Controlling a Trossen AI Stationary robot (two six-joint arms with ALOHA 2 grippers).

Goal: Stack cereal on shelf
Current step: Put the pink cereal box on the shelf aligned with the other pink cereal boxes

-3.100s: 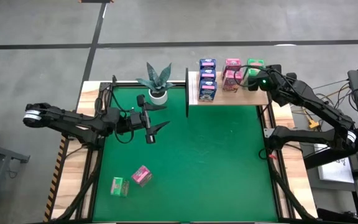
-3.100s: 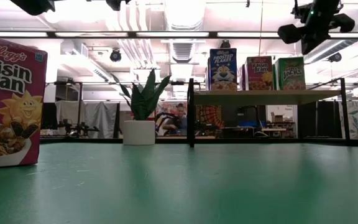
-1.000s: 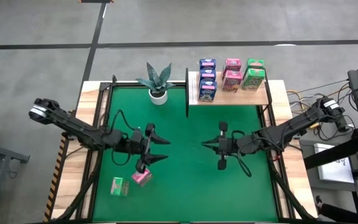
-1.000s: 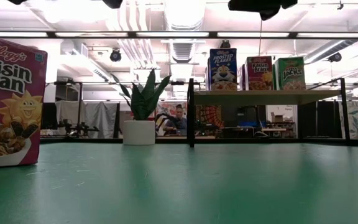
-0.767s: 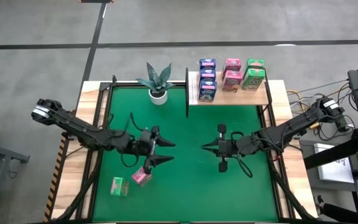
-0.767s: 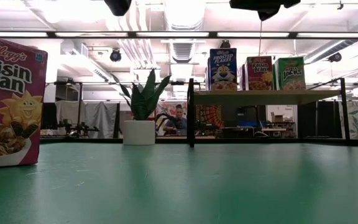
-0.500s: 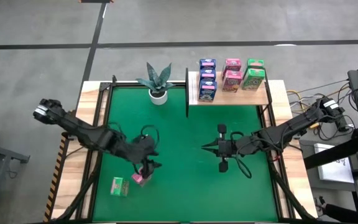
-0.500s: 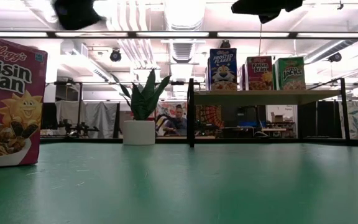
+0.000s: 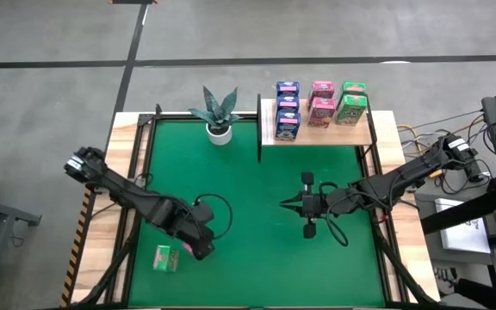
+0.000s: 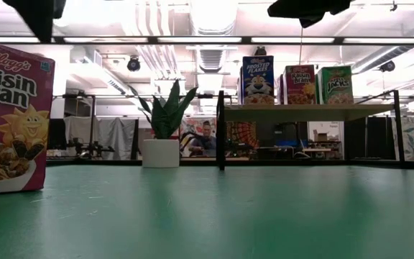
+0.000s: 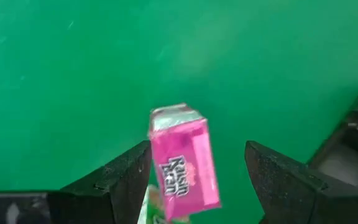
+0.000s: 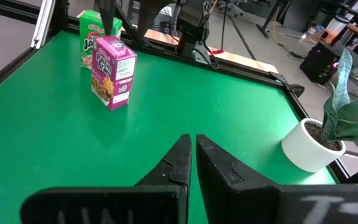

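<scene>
The left arm is stretched over the mat's near-left part, its left gripper spread wide, above the upright pink box, not yet clamped. The right gripper, clenched empty, is held mid-mat. A green box stands beside the pink one.

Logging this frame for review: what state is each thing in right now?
Left hand: open, above the pink box, not gripping.
Right hand: shut, empty, mid-mat.
Pink box: upright on the mat, unshelved.
Green box: on the mat, unshelved.
Shelf: holds blue, pink and green boxes.
Plant: upright.
</scene>
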